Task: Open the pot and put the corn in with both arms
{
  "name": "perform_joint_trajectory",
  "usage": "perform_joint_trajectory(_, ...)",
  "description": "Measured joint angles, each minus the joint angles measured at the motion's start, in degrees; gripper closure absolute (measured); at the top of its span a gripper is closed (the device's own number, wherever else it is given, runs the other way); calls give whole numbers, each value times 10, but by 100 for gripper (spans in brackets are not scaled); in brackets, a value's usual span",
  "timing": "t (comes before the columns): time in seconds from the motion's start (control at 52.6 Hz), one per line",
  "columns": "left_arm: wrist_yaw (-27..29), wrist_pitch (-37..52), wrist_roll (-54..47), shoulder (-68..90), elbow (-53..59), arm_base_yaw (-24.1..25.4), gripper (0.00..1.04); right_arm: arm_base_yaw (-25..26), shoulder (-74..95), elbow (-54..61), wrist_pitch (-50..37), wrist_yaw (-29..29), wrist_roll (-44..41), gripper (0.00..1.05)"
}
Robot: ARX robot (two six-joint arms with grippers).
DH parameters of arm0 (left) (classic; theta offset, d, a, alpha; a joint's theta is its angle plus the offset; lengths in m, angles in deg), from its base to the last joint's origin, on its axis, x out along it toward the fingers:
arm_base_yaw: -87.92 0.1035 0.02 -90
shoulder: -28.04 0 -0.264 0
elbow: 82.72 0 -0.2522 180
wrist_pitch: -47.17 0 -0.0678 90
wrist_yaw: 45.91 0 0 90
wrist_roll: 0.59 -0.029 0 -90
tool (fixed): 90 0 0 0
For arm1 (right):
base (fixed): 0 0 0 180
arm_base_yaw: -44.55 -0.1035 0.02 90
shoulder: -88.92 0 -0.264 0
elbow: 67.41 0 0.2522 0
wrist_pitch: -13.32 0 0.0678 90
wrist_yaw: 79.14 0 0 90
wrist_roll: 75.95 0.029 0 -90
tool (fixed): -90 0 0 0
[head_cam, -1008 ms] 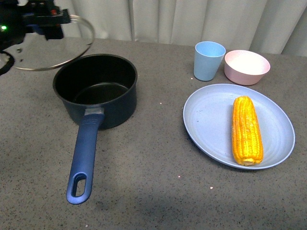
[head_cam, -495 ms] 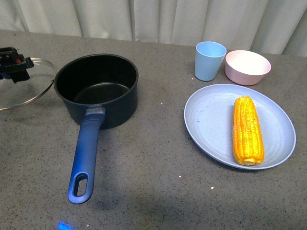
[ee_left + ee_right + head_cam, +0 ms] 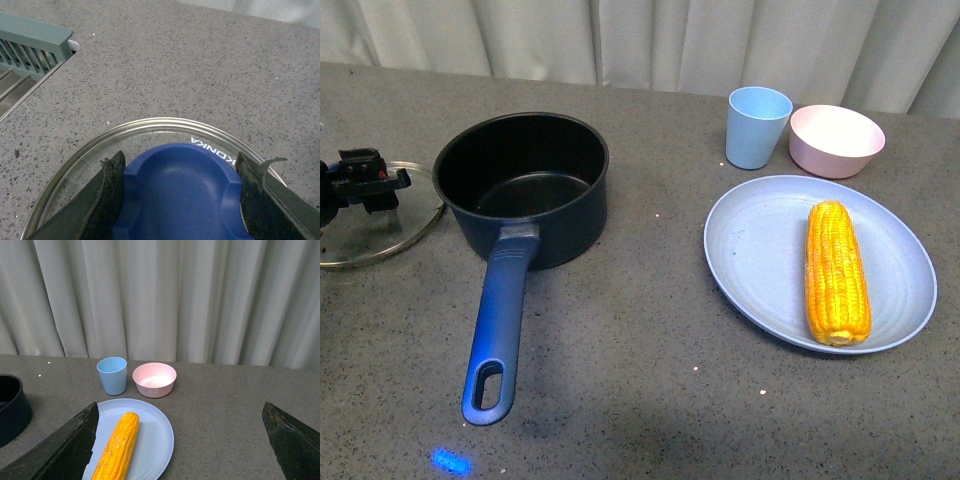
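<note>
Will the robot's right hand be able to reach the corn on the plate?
Probably yes. The right hand is open and faces the corn, which lies bare on the plate with nothing over it or in between.

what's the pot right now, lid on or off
Off. The pot shows its empty black inside; the glass lid is beside it, held by the left gripper.

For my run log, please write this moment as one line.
pot: open, empty | lid: left of pot, gripped by left gripper | corn: on plate | right gripper: open, holding nothing
</note>
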Motion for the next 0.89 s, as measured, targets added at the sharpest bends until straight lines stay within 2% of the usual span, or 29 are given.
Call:
perform_joint_trajectory(0.076,4,0,0,0,-1,-2,47,0,0,0,0,0,0,9)
perform_joint_trajectory(0.266,8,7,-6,-19,18,0,14,0,0,0,0,0,0,9)
perform_joint_trajectory(0.361,17,4,-6,-51,35,2,5,0,0,0,0,0,0,9)
perform_joint_trajectory(0.419,28,2,-6,-91,58,2,7,0,0,0,0,0,0,9)
perform_joint_trajectory(0.666,58,37,-5,-266,192,-10,6,0,0,0,0,0,0,9)
perform_joint_trajectory(0.761,94,22,-9,-356,269,-25,7,0,0,0,0,0,0,9)
perform_joint_trajectory(0.837,-65,46,-9,-435,337,-18,25,0,0,0,0,0,0,9)
perform_joint_trajectory(0.894,-96,40,-9,-479,366,-22,37,0,0,0,0,0,0,9)
